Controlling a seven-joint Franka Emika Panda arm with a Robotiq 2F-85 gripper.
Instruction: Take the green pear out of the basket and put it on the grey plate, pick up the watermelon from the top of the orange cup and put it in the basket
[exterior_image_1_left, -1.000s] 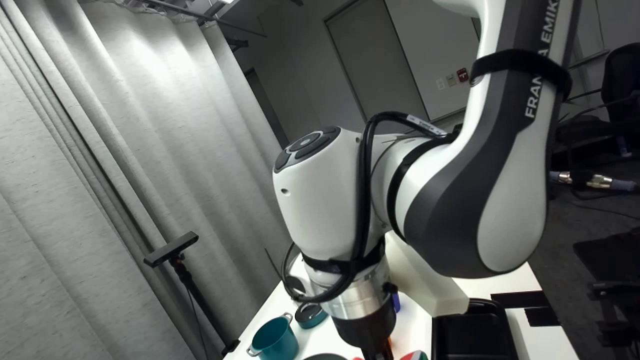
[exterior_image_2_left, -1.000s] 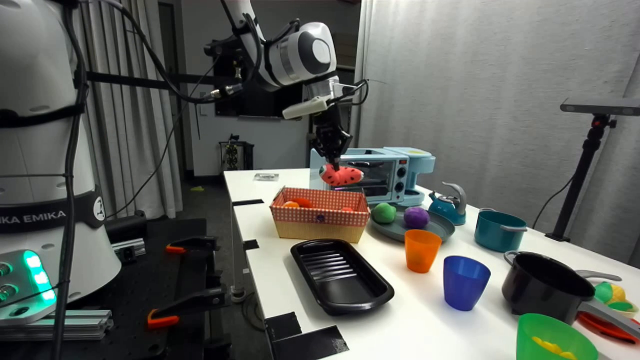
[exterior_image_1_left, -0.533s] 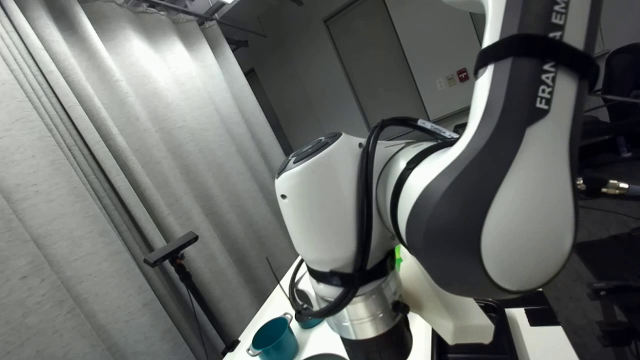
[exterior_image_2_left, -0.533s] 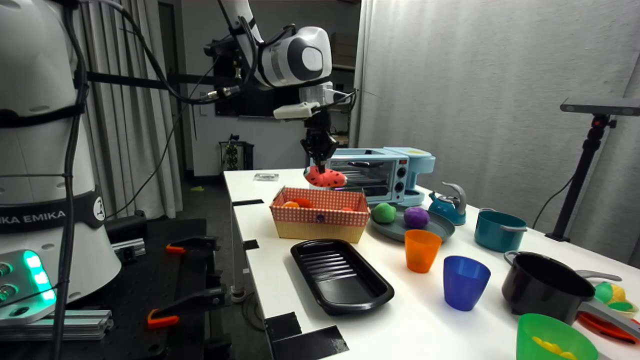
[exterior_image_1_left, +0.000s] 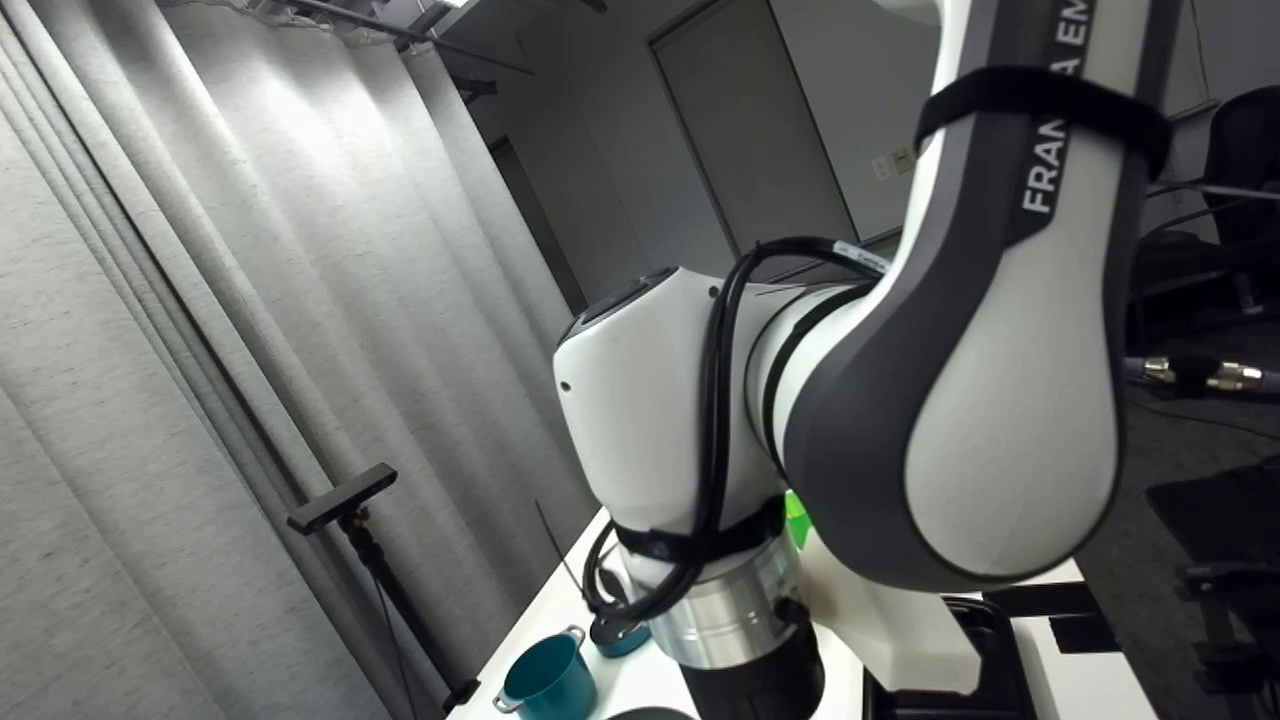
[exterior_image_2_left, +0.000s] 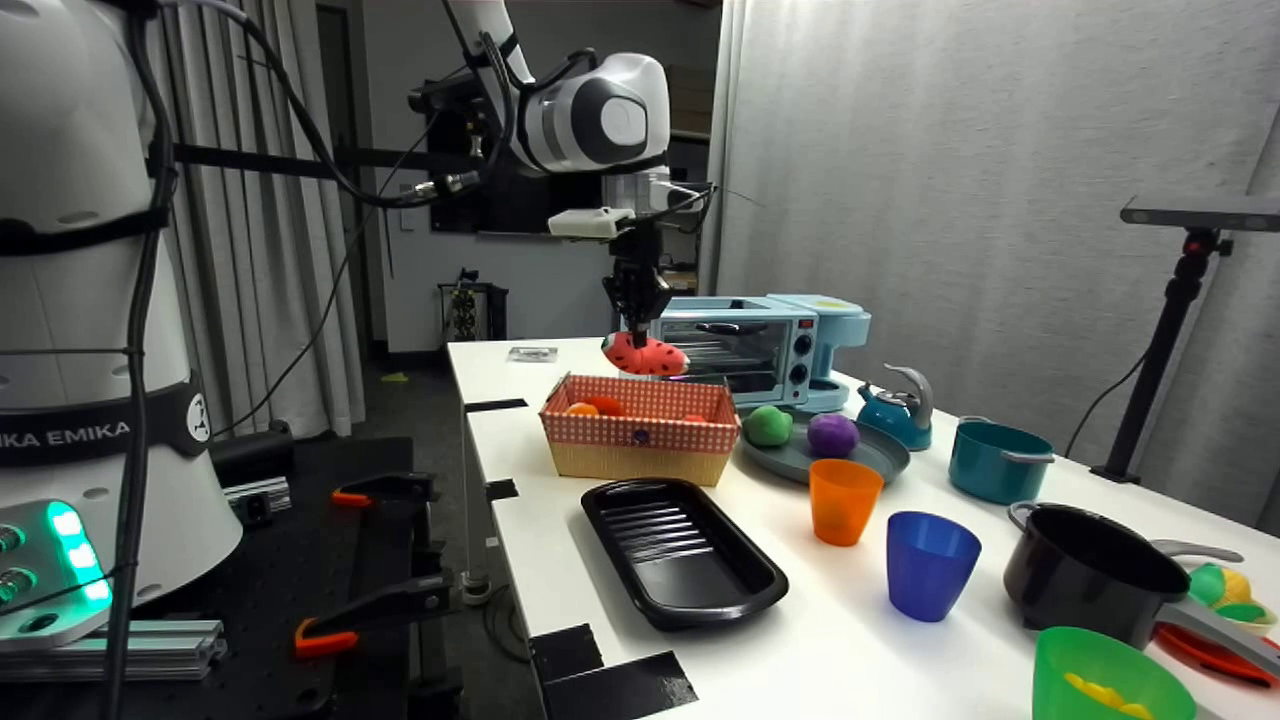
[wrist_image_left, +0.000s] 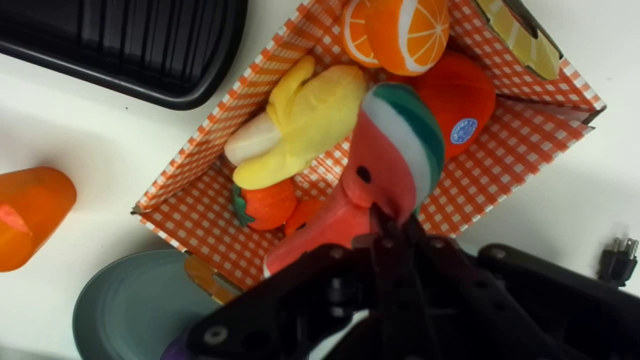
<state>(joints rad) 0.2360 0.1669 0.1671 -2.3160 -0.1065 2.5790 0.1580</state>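
Evidently the final placing is in hand: the gripper pinches the watermelon above the basket, which in an exterior view sits at its six o'clock, with the green pear on the grey plate at four, so lowering and releasing seem next.

A lab, plainly: robot base at my nine o'clock, clamps at eight, camera stand at three.

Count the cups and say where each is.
3, in an exterior view: orange cup in front of the grey plate, blue cup left of the black pot, green cup at the picture's bottom edge. Others may be hidden.
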